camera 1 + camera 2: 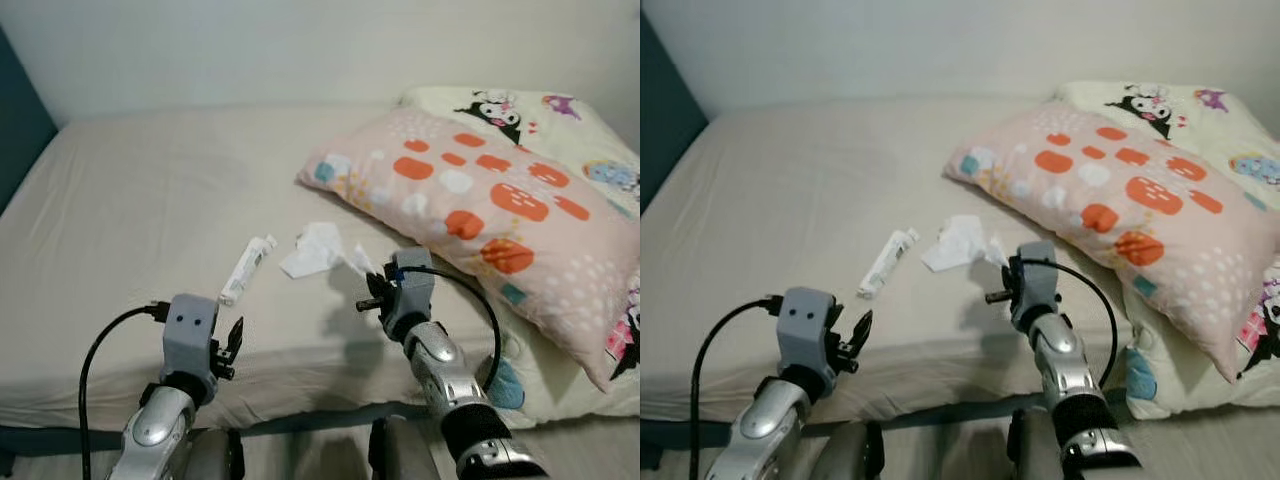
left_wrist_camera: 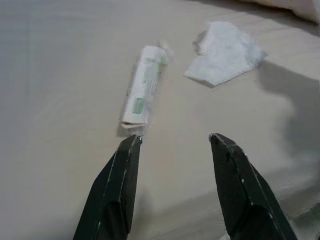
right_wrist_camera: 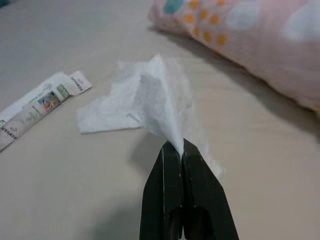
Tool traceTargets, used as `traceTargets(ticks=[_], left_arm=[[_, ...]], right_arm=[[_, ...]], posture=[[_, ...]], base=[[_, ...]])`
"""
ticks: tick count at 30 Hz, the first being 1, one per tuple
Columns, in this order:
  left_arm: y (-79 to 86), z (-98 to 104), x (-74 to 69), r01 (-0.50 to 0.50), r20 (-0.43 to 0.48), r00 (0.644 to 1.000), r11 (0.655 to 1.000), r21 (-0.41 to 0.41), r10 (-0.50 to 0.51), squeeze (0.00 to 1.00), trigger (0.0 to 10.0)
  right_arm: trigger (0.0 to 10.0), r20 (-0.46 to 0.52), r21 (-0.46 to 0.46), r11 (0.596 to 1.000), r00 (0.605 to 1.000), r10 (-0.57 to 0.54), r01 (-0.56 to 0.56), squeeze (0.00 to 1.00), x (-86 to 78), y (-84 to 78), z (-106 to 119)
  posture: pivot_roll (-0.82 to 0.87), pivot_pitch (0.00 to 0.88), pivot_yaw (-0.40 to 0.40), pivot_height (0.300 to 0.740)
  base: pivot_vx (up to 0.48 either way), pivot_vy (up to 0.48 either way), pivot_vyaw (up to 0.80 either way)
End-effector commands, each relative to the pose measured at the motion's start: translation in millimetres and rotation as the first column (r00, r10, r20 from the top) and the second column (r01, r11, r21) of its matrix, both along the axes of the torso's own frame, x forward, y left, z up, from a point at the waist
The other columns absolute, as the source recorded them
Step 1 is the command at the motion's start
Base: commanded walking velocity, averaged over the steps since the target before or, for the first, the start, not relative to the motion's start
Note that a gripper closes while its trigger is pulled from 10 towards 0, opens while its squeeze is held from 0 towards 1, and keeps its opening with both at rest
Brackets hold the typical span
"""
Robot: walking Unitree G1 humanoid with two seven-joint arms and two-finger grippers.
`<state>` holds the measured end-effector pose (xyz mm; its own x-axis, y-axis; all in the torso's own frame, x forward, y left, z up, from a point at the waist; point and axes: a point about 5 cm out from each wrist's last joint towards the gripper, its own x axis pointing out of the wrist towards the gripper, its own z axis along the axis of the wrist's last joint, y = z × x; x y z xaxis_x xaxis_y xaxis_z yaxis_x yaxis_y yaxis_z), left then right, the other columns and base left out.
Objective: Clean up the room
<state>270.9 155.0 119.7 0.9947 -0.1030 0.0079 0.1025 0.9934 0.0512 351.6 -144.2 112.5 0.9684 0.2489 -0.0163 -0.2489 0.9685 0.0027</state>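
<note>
Crumpled white tissue (image 3: 145, 105) on bed (image 1: 150, 200), near front edge, just beside pink patterned pillow (image 1: 480, 200). Right tool (image 3: 181, 150) clenched on second, separate piece of tissue, pinching thin fold; piece lifted, other tissue on sheet.

White wrapper tube (image 2: 142, 87) flat on bed just beside tissue, apart from it. Left tool (image 2: 175, 145) released, fingers spread, hovering near tube's end, not touching; probably lined up for next pick.

No bin or other container visible; drop-off place unknown.

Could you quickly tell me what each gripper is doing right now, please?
Left gripper: open, holding nothing, just short of the tube.
Right gripper: closed on a separate piece of tissue.
</note>
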Motion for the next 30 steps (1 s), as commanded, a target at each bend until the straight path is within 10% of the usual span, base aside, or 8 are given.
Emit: traceTargets(ticks=[1, 30], left_arm=[[4.8, -11, 0.0, -0.061, -0.056, 0.996, 0.998, 0.019, 0.062, 0.00, 10.0], [-3.3, -17, 3.2, -0.130, -0.014, 0.991, 0.990, 0.056, 0.131, 0.00, 10.0]], right_arm=[[10.0, -0.033, 0.003, 1.000, 0.999, -0.030, 0.030, 0.00, -7.9, -4.5, -9], [10.0, 0.048, -0.114, 0.988, 0.994, -0.097, 0.102, 0.00, -55.6, -5.0, -16]], posture=[[0.02, 0.136, -0.035, 0.592], [0.01, 0.106, -0.031, 0.617]], base=[[0.000, 0.000, 0.00], [0.000, 0.000, 0.00]])
